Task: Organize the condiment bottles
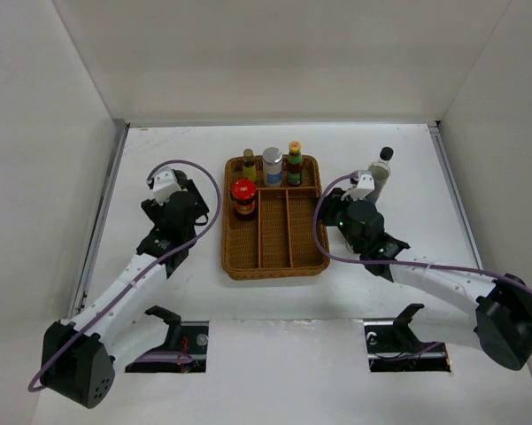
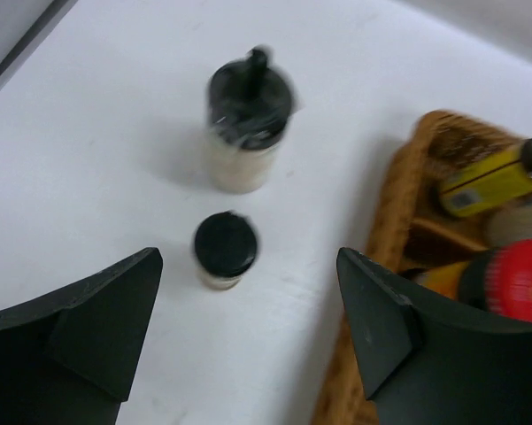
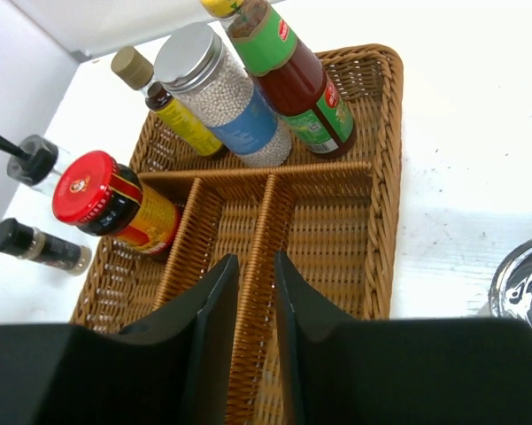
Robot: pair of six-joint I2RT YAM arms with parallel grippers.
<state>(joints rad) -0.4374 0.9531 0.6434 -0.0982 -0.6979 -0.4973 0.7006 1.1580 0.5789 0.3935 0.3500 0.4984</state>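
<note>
Four condiment bottles stand in the brown wicker tray: a red-capped jar, a small yellow-labelled bottle, a silver-capped jar and a green-labelled red sauce bottle. My left gripper is wide open over the table left of the tray. A small black-capped bottle stands just ahead of its fingers, with a black pump-top jar beyond. My right gripper is nearly shut and empty at the tray's right side. A tall black-capped bottle stands behind it.
A shiny silver round object sits on the table at the right edge of the right wrist view. The middle and right of the tray's three long front compartments hold nothing. White walls enclose the table on the left, back and right.
</note>
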